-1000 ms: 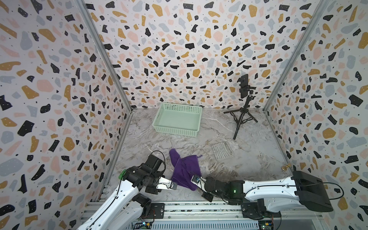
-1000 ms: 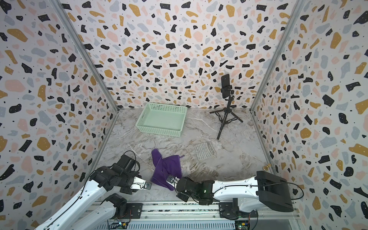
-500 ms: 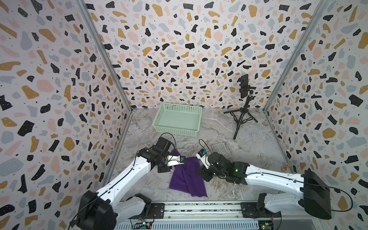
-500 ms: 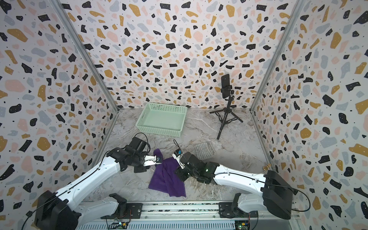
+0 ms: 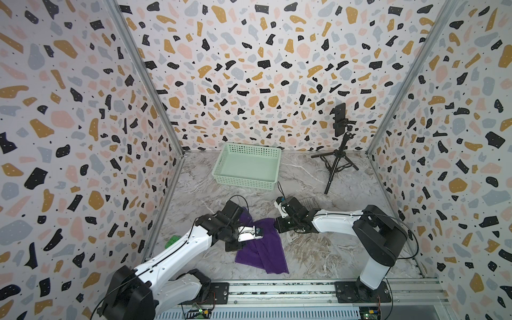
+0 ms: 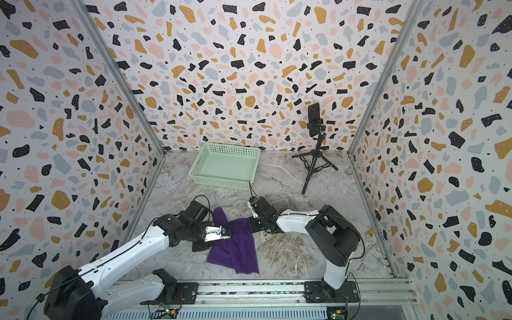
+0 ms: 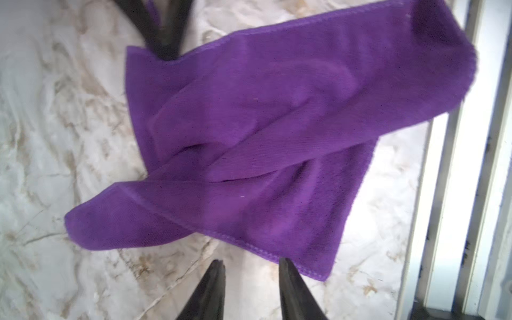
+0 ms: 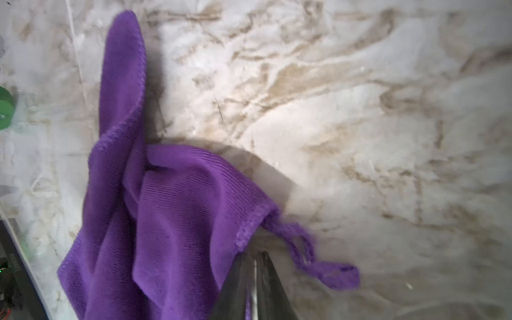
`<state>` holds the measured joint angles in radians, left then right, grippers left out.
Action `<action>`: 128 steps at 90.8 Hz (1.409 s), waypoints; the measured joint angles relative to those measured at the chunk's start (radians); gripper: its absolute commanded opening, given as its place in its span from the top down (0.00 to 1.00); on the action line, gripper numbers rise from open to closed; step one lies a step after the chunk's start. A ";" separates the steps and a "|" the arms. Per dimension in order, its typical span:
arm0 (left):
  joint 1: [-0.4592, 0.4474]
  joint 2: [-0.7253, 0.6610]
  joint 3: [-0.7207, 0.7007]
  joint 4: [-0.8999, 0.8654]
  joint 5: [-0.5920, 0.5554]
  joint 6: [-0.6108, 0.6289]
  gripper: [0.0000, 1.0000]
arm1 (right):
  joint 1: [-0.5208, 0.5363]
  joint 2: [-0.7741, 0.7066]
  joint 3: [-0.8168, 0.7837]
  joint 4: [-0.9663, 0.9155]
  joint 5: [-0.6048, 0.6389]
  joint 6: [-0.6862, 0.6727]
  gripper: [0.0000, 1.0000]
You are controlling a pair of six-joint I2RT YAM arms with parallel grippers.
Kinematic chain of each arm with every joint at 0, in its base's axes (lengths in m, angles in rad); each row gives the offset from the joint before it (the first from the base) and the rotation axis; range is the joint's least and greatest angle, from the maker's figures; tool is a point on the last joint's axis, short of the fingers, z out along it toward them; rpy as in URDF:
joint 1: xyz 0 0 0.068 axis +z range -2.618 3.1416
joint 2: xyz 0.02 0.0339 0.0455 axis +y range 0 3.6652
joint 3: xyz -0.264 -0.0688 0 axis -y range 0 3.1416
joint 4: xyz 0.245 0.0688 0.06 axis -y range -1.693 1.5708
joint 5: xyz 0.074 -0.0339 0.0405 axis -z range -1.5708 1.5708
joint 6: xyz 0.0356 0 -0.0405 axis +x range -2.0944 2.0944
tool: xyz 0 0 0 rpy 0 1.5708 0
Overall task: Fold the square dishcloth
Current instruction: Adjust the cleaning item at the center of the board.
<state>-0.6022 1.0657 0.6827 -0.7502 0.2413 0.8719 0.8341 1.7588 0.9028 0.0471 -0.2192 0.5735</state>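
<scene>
The purple square dishcloth lies rumpled on the marble floor, with loose overlapping folds and one narrow end reaching toward the back. My left gripper is open at the cloth's left edge. Bare marble shows between its fingertips, and one tip is above the hem. My right gripper is shut on the cloth's far right corner, where a thin purple loop trails beside its tips. In the left wrist view the right gripper's fingers meet at that corner.
A mint-green basket stands at the back, with a phone on a black tripod to its right. A green object sits by the left wall and a small gold piece by the right wall. The metal rail runs along the front.
The cloth's near edge now lies spread out closer to the front rail. The left gripper has let go and come back to the cloth's left edge.
</scene>
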 measured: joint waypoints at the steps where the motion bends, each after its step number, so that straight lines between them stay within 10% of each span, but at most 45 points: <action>1: -0.009 -0.005 -0.009 0.002 -0.002 -0.002 0.71 | 0.000 -0.001 0.000 0.000 0.000 0.001 0.90; 49: -0.080 0.078 -0.105 0.112 -0.088 0.014 0.73 | -0.006 0.014 0.071 0.024 -0.108 0.051 0.97; 94: -0.134 0.046 -0.166 0.092 -0.178 0.034 0.71 | -0.036 -0.247 -0.070 -0.196 0.297 0.031 0.93; 128: -0.134 -0.079 -0.208 -0.004 -0.237 0.052 0.71 | 0.040 0.011 0.173 -0.116 -0.071 -0.021 0.93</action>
<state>-0.7364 0.9871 0.4751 -0.7544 0.0044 0.9237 0.8738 1.7702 1.0760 -0.0689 -0.2897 0.5522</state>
